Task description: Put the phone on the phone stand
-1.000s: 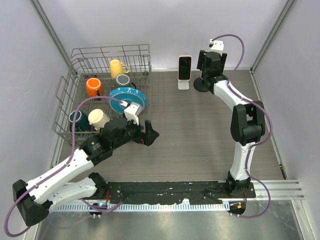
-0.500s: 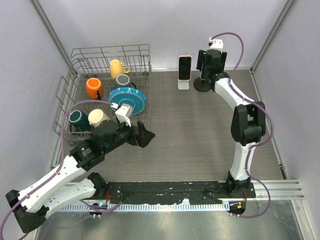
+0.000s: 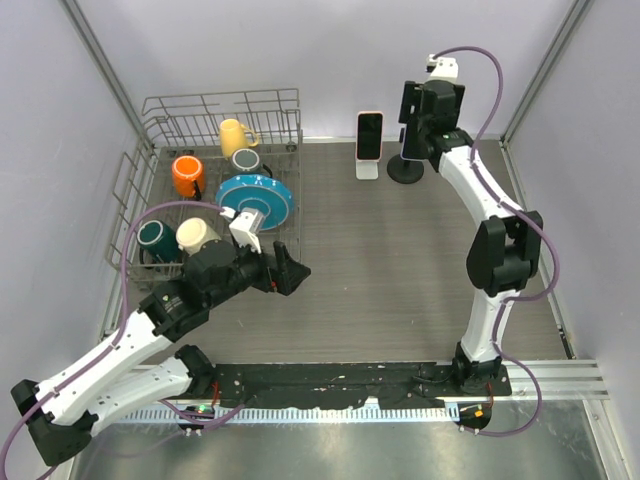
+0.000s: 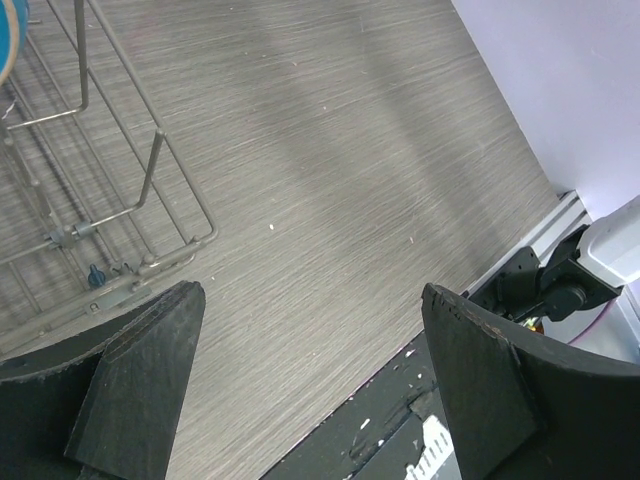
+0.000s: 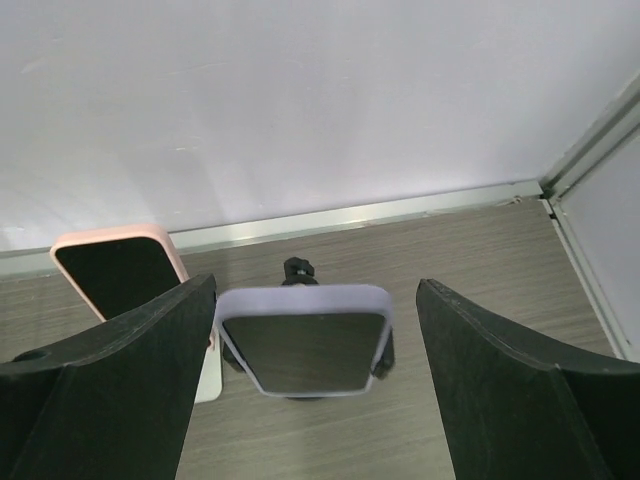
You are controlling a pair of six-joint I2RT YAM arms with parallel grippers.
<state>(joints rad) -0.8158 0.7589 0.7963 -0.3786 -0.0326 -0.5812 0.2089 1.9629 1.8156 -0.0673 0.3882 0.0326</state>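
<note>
Hovering above the phone [image 5: 305, 350], I hold my right claw [image 5: 315, 284] spread wide, since the stand [image 3: 404, 173] seems to carry it alone.

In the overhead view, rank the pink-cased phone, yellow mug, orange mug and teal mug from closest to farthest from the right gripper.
From the right gripper:
1. pink-cased phone, just to its left by the back wall.
2. yellow mug, at the back of the wire rack.
3. orange mug, on the rack's left side.
4. teal mug, at the rack's near left corner.
</note>
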